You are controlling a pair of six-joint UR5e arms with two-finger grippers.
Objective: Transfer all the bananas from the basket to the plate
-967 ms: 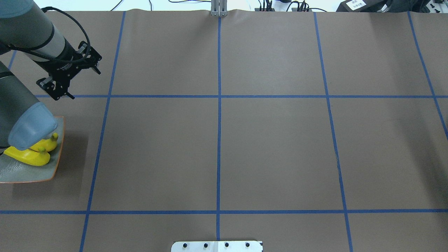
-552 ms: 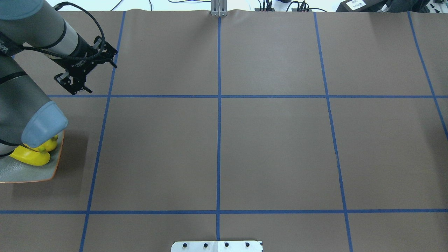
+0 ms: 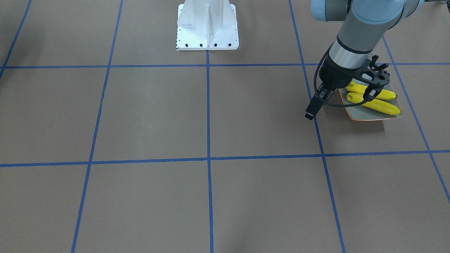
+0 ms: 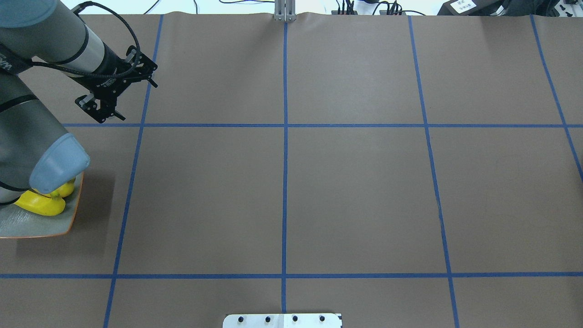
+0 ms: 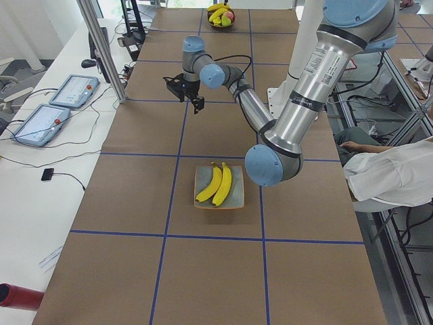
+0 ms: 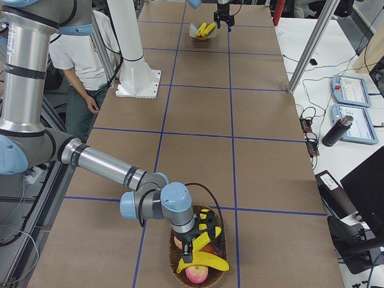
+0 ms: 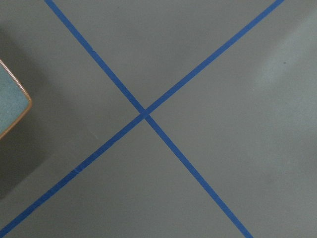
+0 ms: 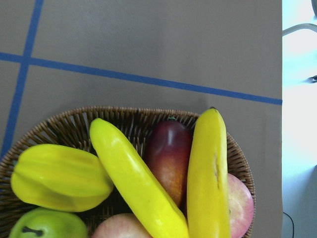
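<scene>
two bananas [image 3: 374, 104] lie side by side on the plate [image 3: 365, 115]; two more bananas [image 8: 133, 178] sit in the basket [image 8: 64, 124] with a starfruit [image 8: 59, 176] and apples [image 8: 240, 203]. the left gripper [image 4: 137, 101], jaws apart and empty, has drawn further from the plate since a second ago. the right gripper [image 6: 201, 237] hangs over the basket, its grip impossible to judge.

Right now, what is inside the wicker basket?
Two bananas, a starfruit, a green apple, a dark red fruit and pinkish apples fill the wicker basket. Anything beneath them is covered.
</scene>
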